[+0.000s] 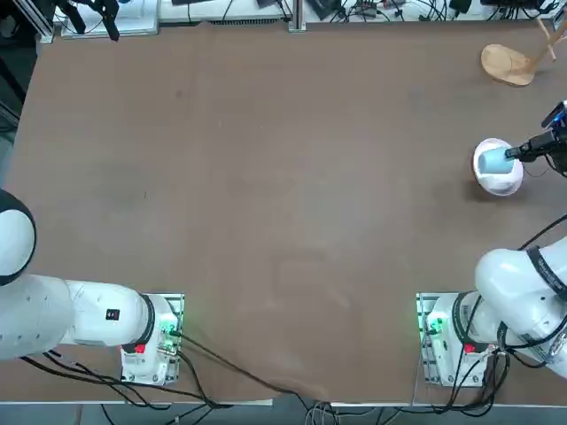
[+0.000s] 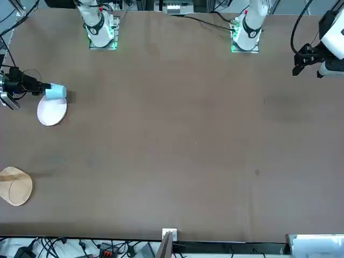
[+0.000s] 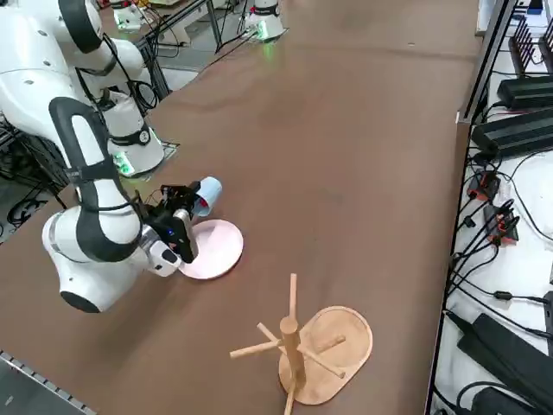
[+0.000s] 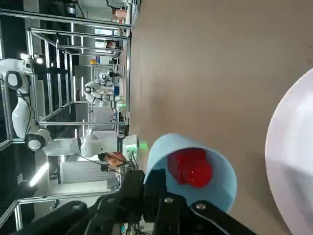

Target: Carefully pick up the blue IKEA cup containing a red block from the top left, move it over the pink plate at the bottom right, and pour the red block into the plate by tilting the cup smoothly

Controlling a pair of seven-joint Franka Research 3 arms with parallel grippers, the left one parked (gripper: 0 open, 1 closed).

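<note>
The blue IKEA cup (image 4: 193,169) is tipped on its side in the air over the pink plate (image 3: 216,251), mouth open sideways, and the red block (image 4: 190,166) sits inside near the rim. Lifting and carrying look done; the pour is under way but the block has not dropped. My right gripper (image 3: 184,207) has its jaws clamped on the cup, above the desk (image 1: 266,195).

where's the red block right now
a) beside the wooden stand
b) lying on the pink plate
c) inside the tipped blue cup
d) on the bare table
c: the right wrist view shows the red block inside the blue IKEA cup, which the right gripper holds tipped on its side over the pink plate.
</note>
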